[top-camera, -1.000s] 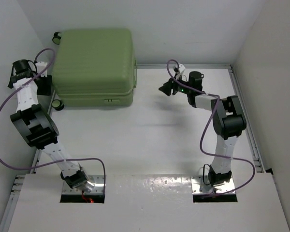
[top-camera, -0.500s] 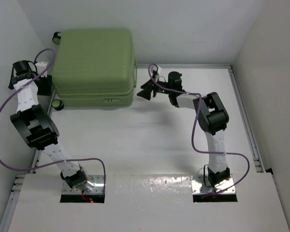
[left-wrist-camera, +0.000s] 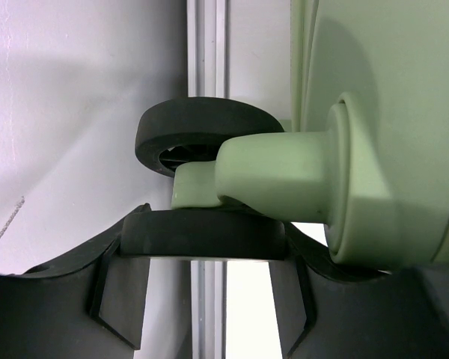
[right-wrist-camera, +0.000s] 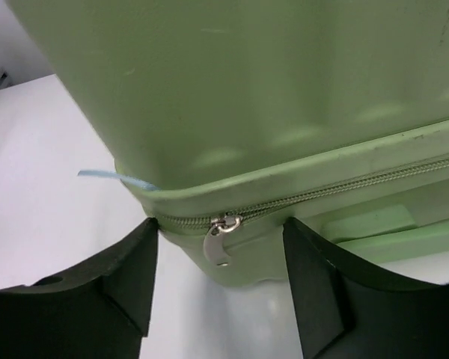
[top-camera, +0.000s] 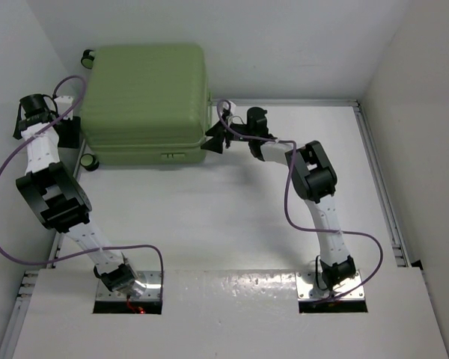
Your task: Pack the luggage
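From above, the closed suitcase (top-camera: 146,93) is seen at the table's (top-camera: 232,217) far left, the right gripper (top-camera: 212,140) at its near right corner. In the left wrist view a wheel (left-wrist-camera: 202,134) is flanked by the left gripper (left-wrist-camera: 209,233); a grip cannot be confirmed. Only the right wrist view shows the zipper pull (right-wrist-camera: 218,243) between spread, empty fingers (right-wrist-camera: 112,284), best centred before closing.

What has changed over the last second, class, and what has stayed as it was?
The right end effector swung left across the table, from open space to the near right corner of the luggage. Its jaws now stand open on either side of the zipper pull, and nothing has been gripped. The luggage stayed closed and in place, and the left arm kept its post by the wheel.
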You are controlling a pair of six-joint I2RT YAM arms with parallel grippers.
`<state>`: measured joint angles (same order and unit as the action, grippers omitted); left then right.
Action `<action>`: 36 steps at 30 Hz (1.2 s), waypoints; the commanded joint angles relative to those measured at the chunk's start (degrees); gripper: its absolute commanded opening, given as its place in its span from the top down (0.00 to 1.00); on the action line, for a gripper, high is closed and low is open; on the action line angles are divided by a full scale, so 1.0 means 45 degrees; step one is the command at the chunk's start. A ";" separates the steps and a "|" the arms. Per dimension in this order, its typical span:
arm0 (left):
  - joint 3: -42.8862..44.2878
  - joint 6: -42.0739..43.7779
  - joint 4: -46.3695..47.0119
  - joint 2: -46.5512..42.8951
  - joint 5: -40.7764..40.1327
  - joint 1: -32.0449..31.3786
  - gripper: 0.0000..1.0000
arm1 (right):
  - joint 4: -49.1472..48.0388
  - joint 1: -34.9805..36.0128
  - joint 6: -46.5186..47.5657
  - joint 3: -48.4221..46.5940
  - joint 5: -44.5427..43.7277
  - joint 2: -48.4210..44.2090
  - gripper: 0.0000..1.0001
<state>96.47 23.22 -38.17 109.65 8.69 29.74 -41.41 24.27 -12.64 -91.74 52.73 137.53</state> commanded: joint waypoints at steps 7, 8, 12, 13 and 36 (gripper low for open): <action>-0.0891 -0.1801 0.0885 0.2451 0.1878 -0.1686 1.00 | -0.1385 0.0387 0.1188 -0.1293 -0.0157 0.0746 0.76; -0.0890 -0.1801 0.0885 0.2451 0.1878 -0.1686 1.00 | -0.1384 0.0407 0.1440 -0.1195 -0.0155 0.0687 0.85; -0.0753 -0.1801 0.0885 0.2451 0.1878 -0.1569 1.00 | -0.1831 0.0465 0.1152 -0.0708 -0.0777 0.0472 0.99; -0.0753 -0.1801 0.0885 0.2451 0.1878 -0.1569 1.00 | -0.1949 0.0485 0.1053 -0.0629 -0.1360 0.0414 1.00; -0.0499 -0.2309 0.0885 0.3172 0.1624 -0.1315 1.00 | -0.0506 -0.0433 0.3219 -0.2539 -1.1186 0.0451 1.00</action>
<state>97.86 23.03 -39.44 110.93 10.94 30.55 -39.66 25.67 -4.43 -95.72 20.38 137.67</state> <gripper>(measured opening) 0.587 0.002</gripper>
